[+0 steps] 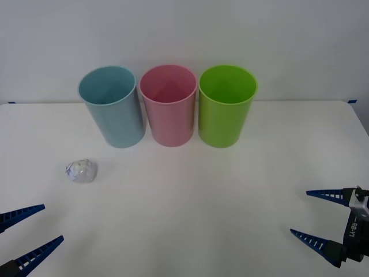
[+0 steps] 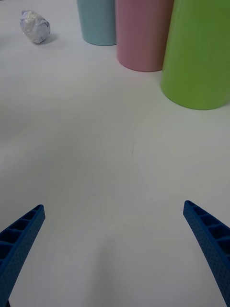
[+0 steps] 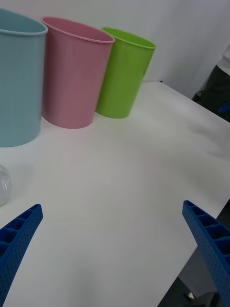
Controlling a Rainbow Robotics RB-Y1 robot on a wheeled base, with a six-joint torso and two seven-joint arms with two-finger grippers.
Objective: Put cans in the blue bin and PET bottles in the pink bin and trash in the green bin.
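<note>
Both sets of jaws stand wide apart and hold nothing. My left gripper (image 1: 26, 239) hovers well up at the near left corner of the counter (image 1: 202, 202); my right gripper (image 1: 323, 222) sits at the near right, well apart from everything.

The trash (image 1: 81, 171) lies on the counter just ahead of the left gripper, in front of the blue bin (image 1: 112, 107) and a little to its left, not touching it. From the right wrist view it is far off (image 2: 34, 26), so I judge this a left-arm job.

Handling guess: crumpled paper or foil ball, very light, soft, will crush some under a squeeze, not fragile. It could roll or skid if nudged from one side. I'd come down over it and close across the widest middle, jaws straddling both sides, low to the counter.

Bins stand upright in a row at the back: blue, pink bin (image 1: 168, 104), green bin (image 1: 226, 105), nearly touching. Green is farthest from the trash, so the carry crosses the other two rims.
</note>
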